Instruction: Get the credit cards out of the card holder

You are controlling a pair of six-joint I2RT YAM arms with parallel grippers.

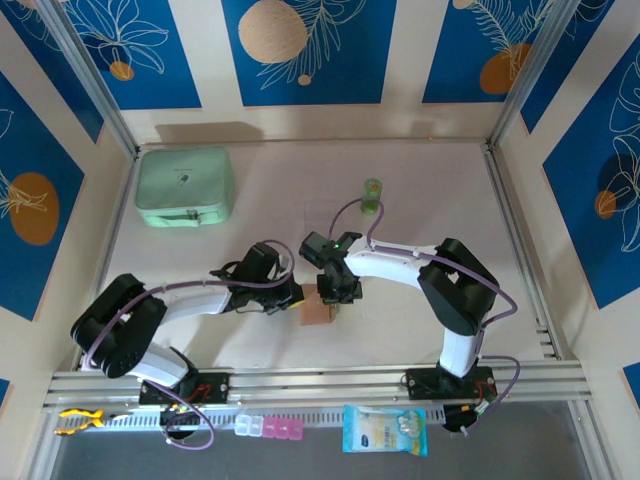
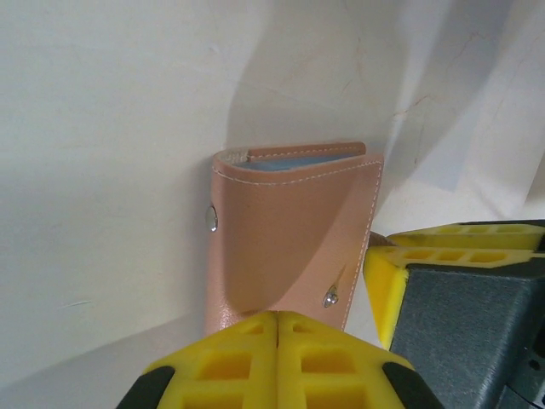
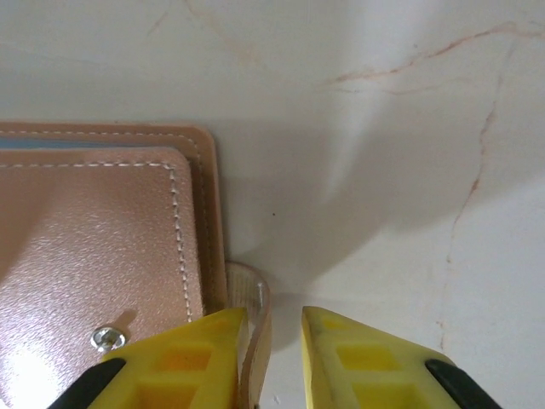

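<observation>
The card holder [image 1: 317, 311] is a tan-pink bifold lying closed on the white table between my two grippers. In the left wrist view the card holder [image 2: 289, 234] lies just ahead of my left gripper [image 2: 278, 319], whose yellow fingers are shut together at its near edge with nothing between them. My right gripper [image 3: 274, 317] stands slightly open beside the card holder [image 3: 94, 247]. The snap tab [image 3: 257, 298] rises between its jaws, against the left finger and apart from the right one. The credit cards are hidden; a thin blue-grey strip [image 2: 294, 164] shows between the covers.
A large mint-green zip pouch [image 1: 185, 187] lies at the back left. A small green object [image 1: 372, 196] stands behind the right arm. A pill box [image 1: 268, 428] and a blue packet [image 1: 385, 430] sit on the front rail. Walls close in the table's sides.
</observation>
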